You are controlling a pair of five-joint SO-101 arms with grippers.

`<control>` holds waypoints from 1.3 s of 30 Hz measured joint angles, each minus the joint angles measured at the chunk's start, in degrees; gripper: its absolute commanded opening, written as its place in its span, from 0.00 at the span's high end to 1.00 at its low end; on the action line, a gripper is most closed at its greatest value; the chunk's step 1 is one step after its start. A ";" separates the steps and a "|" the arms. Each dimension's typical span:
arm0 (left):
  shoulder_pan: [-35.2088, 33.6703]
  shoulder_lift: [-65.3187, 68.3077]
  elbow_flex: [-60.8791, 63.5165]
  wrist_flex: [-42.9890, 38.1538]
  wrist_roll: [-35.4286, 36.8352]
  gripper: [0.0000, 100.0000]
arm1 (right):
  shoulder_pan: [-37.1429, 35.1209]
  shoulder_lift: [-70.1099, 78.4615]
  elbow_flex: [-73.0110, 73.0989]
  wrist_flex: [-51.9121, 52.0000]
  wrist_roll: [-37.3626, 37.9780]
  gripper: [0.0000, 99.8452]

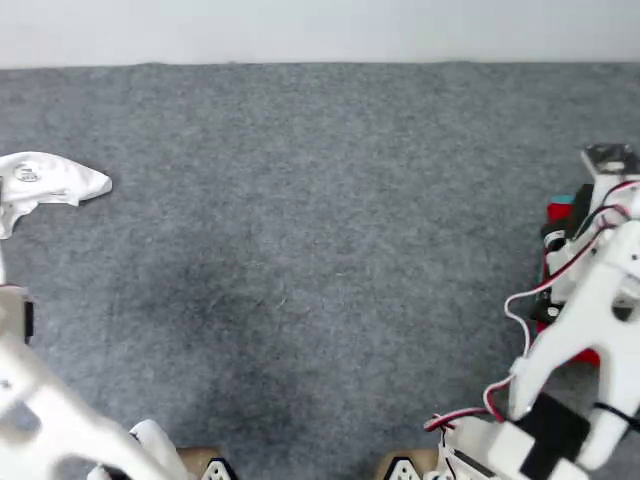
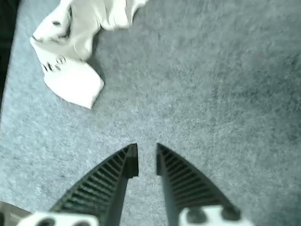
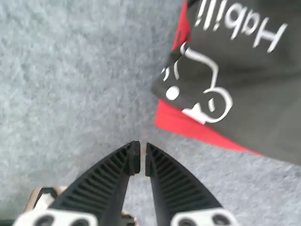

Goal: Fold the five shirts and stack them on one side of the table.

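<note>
At the left hand [image 2: 146, 160] we are seeing the two black ribbed fingers standing a little apart. The hand is released, with grey worktop [image 2: 225, 94] showing through the gap. The tips are hanging over the grey surface and touching no cloth. Well beyond the tips, the white shirt [image 2: 70, 52] is lying crumpled, one corner pointing back toward the hand. A dark band [image 2: 5, 47] is bordering the grey just past the shirt.

At the right hand [image 3: 143, 160] we are seeing the fingers drawn in to a thin slit, all but clenched, with only worktop showing between them. The tips are hanging near the corner of a small stack but apart from it. In the stack the black shirt [image 3: 254, 94], printed in white, is lying on the red shirt [image 3: 188, 125]. The red edge is peeking out along the side nearest the hand.

From the high view we are noting the white shirt sitting at the left edge of the worktop, ahead of the left arm [image 1: 40, 410]. The stack is sitting at the right edge, partly hidden under the right arm [image 1: 590, 320]. A wide stretch of grey worktop is spreading between the two. The far edge is meeting a pale wall [image 1: 320, 30] in a straight line. Both arm bases are sitting at the near edge.
</note>
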State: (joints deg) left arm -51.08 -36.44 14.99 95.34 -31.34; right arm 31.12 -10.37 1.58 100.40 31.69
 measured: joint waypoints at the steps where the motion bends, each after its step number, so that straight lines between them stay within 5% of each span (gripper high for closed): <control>1: -1.58 2.55 0.00 -1.67 0.00 0.87 | 0.00 -1.23 1.49 0.00 0.00 0.97; 16: -18.11 41.67 -13.80 -21.01 -11.52 0.77 | 0.00 -14.07 19.16 0.09 0.00 0.97; 39: -16.53 92.40 -59.69 -23.38 -12.04 0.81 | 0.00 -29.45 28.75 0.09 0.00 0.97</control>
State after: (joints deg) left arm -67.60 55.96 -44.70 71.96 -43.38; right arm 31.12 -39.82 30.33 100.48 31.69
